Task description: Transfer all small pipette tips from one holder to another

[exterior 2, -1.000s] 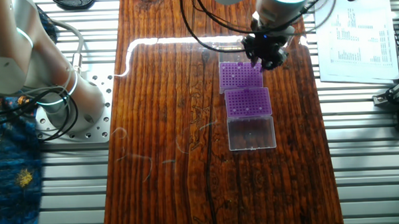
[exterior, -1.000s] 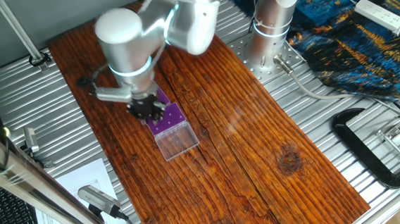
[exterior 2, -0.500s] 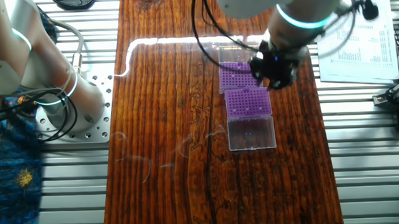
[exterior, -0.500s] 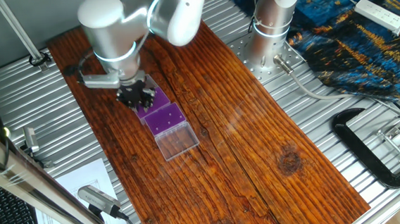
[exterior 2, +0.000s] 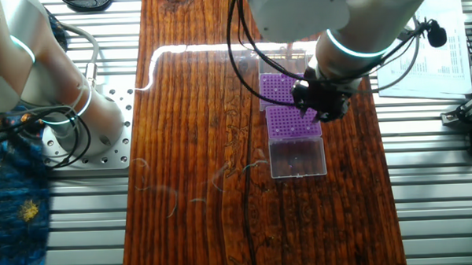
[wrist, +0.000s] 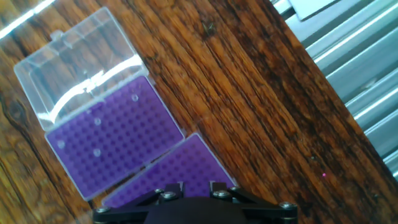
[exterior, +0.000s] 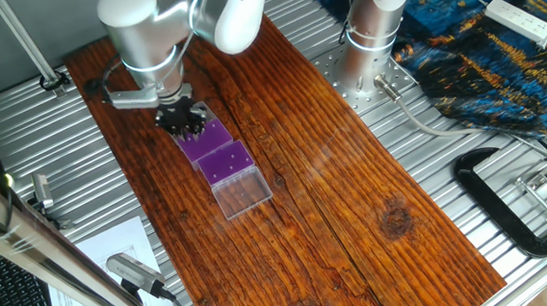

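Observation:
Two purple racks lie end to end on the wooden table. The rack (wrist: 112, 140) with an open clear lid (wrist: 74, 56) holds several small pipette tips (wrist: 135, 98), seen as white dots. It also shows in the fixed views (exterior: 228, 162) (exterior 2: 291, 123). The second rack (wrist: 186, 165) (exterior: 205, 137) (exterior 2: 278, 88) also shows a few tips in its visible part. My gripper (wrist: 199, 186) (exterior: 181, 123) (exterior 2: 321, 103) hovers over the second rack near the seam between the two. Its jaws stand a small gap apart, with nothing seen between them.
The clear lid (exterior: 242, 192) (exterior 2: 297, 156) lies flat on the wood beyond the first rack. Ribbed metal surrounds the board (wrist: 348, 56). Papers (exterior 2: 426, 39) lie to one side, and the arm's base (exterior: 371, 30) and a black clamp (exterior: 509, 204) stand on the other.
My hand has shifted along the two racks by about a rack's length. The racks and the lid have not moved.

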Tool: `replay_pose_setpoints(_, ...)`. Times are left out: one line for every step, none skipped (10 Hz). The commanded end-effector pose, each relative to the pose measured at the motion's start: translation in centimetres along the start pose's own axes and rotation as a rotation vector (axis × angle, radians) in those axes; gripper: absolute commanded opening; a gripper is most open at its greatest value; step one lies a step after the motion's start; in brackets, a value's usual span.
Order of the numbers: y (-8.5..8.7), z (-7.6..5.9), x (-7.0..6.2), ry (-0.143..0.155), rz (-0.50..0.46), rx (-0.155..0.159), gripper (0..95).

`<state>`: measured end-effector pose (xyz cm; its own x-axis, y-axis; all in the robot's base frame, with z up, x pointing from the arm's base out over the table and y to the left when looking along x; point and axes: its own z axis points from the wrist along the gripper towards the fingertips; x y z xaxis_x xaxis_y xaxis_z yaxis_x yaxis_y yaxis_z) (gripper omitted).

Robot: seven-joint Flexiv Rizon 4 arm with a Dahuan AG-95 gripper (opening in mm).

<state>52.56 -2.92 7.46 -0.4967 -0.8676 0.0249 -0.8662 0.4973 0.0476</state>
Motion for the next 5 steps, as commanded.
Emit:
replay_pose_setpoints(-0.13,0.33,0.54,-0.003,-0.023,0.012,19.0)
replay_pose_setpoints(-0.16,0.40,0.57,-0.003,-0.022,0.014,0.0)
replay_pose_setpoints(-0.25,0.56,0.59,-0.008,-0.022,0.019,0.0)
replay_pose_setpoints(-0.33,0.64,0.58,-0.008,-0.021,0.022,0.0)
replay_pose_setpoints(-0.44,0.73,0.61,-0.010,-0.021,0.025,0.0)
